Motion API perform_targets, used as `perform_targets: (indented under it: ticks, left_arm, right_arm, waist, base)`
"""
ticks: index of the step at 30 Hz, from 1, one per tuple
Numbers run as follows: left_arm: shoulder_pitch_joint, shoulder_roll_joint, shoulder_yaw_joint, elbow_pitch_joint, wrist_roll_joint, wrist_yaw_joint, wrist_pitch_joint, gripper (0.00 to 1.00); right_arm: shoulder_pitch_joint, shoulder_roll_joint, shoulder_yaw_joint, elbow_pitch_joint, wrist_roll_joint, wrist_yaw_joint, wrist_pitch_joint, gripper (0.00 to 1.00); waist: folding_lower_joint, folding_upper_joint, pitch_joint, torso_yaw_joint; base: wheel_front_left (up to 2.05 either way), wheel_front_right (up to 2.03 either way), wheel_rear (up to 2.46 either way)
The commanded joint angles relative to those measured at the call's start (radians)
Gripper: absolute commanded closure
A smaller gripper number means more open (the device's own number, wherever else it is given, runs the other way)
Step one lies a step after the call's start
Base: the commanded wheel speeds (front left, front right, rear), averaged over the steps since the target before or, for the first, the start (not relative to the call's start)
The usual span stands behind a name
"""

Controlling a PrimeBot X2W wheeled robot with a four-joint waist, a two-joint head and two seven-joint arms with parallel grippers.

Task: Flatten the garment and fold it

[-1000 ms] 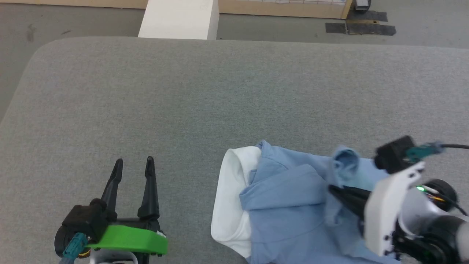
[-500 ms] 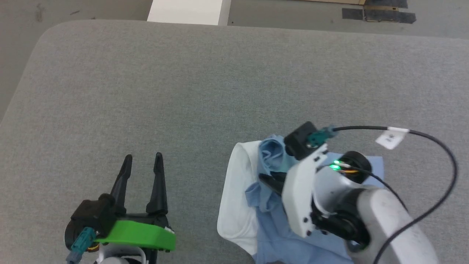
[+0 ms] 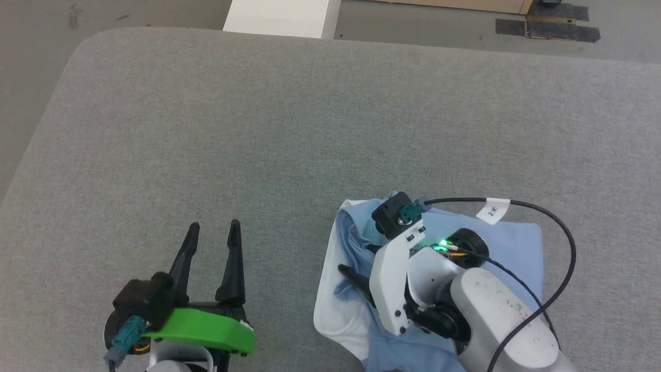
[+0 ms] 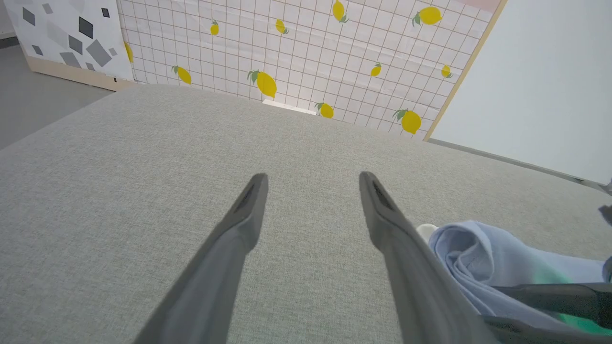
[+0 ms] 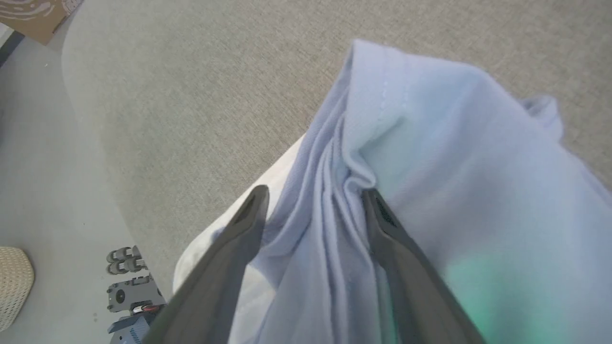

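The garment (image 3: 516, 243) is a light blue T-shirt bunched at the near right of the grey table, with its white inner panel (image 3: 330, 315) showing along the left edge. My right gripper (image 3: 361, 271) is low over its left part, and the wrist view shows it (image 5: 313, 193) open, with loose blue folds (image 5: 454, 143) lying between and under the fingers. My left gripper (image 3: 214, 227) stands open over bare table to the left of the garment, holding nothing. In the left wrist view (image 4: 313, 177) the garment (image 4: 483, 253) lies just right of the fingers.
The grey padded table (image 3: 258, 129) runs far ahead and to the left, with a rounded far-left corner. Beyond it are floor, a white box (image 3: 281, 18) and black floor patches (image 3: 547, 28). A lemon-patterned panel (image 4: 287, 48) stands behind the table. The right arm's cable (image 3: 563, 243) loops over the garment.
My right gripper carried a blue fold leftward across the garment, then opened and let it go. The head camera shifted a little. The left gripper stayed open in place.
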Motion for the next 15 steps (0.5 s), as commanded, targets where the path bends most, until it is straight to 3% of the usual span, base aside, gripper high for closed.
perform_targets:
  ticks: [1,6,9,15]
  left_arm:
    - [-0.016,-0.005,0.002,0.004,-0.002,-0.005,-0.006,0.0]
    - [-0.001,0.005,0.008,0.006,-0.007,-0.005,-0.006,0.0]
    - [0.008,0.009,0.007,-0.002,-0.008,-0.002,-0.004,0.0]
    - [0.016,0.019,0.005,-0.016,-0.004,0.002,0.0,0.0]
  right_arm:
    - [-0.022,0.002,0.005,-0.001,0.026,-0.002,-0.017,0.0]
    - [-0.036,0.002,-0.022,-0.063,0.078,-0.002,-0.055,0.0]
    - [-0.006,-0.007,-0.115,-0.137,0.045,-0.002,-0.079,0.0]
    - [0.172,-0.087,-0.341,-0.308,-0.03,-0.002,-0.091,0.0]
  waist:
    - [0.0,0.0,-0.009,-0.011]
    - [0.0,0.0,-0.024,-0.044]
    - [0.0,0.0,-0.029,-0.063]
    - [0.0,0.0,-0.028,-0.084]
  base:
    - [0.0,0.0,0.0]
    - [0.0,0.0,0.0]
    - [0.0,0.0,0.0]
    - [0.0,0.0,0.0]
